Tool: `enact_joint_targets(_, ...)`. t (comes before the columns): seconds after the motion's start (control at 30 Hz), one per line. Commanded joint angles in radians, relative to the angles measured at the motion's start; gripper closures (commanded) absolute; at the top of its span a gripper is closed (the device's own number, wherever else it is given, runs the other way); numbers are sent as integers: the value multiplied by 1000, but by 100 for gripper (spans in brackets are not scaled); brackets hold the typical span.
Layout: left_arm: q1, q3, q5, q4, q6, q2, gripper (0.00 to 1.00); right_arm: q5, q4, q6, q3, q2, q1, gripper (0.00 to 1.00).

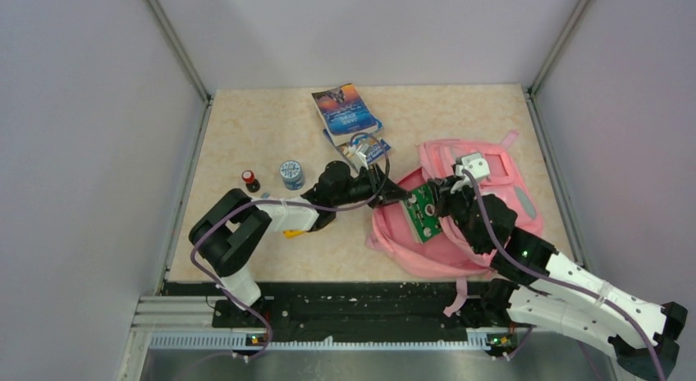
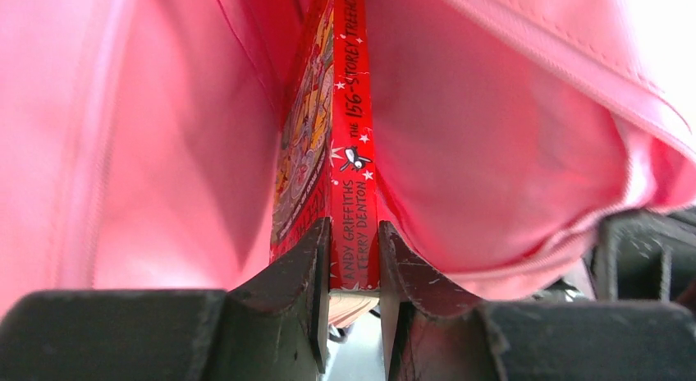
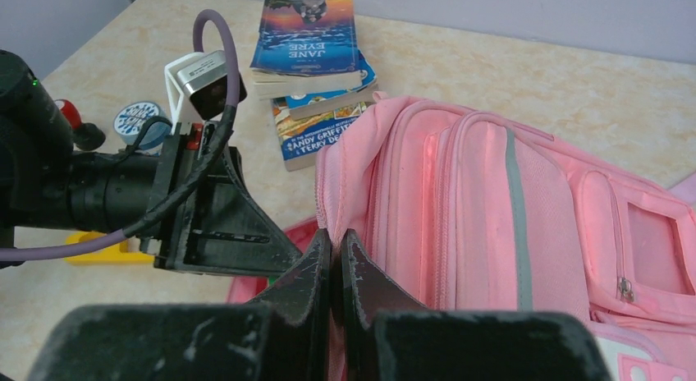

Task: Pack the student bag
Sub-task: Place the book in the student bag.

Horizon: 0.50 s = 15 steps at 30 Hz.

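Note:
The student bag (image 1: 414, 254) lies on its back at the right of the table, pink with pale grey strips (image 3: 515, 208). My right gripper (image 3: 336, 245) is shut on the fabric edge of its opening and pinches it near the bag's left side (image 1: 433, 190). My left gripper (image 2: 353, 262) is shut on the spine of a red book (image 2: 349, 151), "The 156-Storey Treehouse". The book stands between pink fabric walls (image 2: 509, 135) inside the bag. Seen from above, the left gripper (image 1: 392, 192) reaches into the opening from the left, and its fingertips are in view.
A stack of books (image 1: 349, 114) with a blue "Jane Eyre" cover (image 3: 308, 36) lies behind the bag. A blue-and-white jar (image 1: 290, 174) and a small red-capped bottle (image 1: 250, 181) stand at left. A yellow item (image 1: 291, 231) lies under the left arm.

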<state>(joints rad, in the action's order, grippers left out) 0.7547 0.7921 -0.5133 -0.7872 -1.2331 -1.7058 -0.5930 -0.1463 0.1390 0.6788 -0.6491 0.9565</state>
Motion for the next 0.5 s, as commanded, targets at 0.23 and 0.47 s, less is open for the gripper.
enact_joint_targets(0.23,30,161,207,23,155,-73,100,5,114,24,19,-3,-9,100)
enact_joint_targets(0.47,83,270,221,58,177,-166,100,4,116,25,18,-13,-9,100)
